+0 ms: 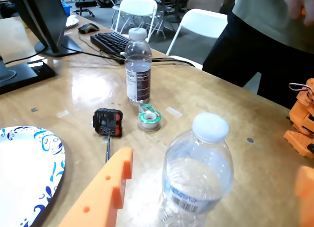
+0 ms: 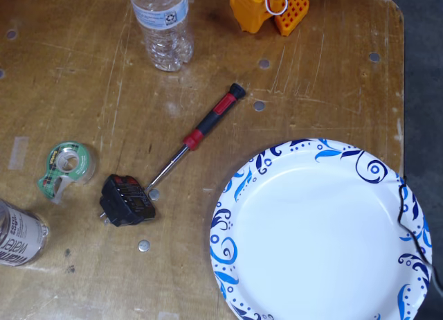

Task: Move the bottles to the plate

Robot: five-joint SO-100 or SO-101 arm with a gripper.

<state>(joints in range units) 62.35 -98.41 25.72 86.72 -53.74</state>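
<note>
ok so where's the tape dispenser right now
In the fixed view the green tape dispenser lies on the table at the left, just left of the small black block and above the bottle in the bottom-left corner.

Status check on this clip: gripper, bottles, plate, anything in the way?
Gripper open, not yet around near bottle, not closed. Far bottle upright by tape dispenser. Plate empty. Screwdriver lies between near bottle and plate.
</note>
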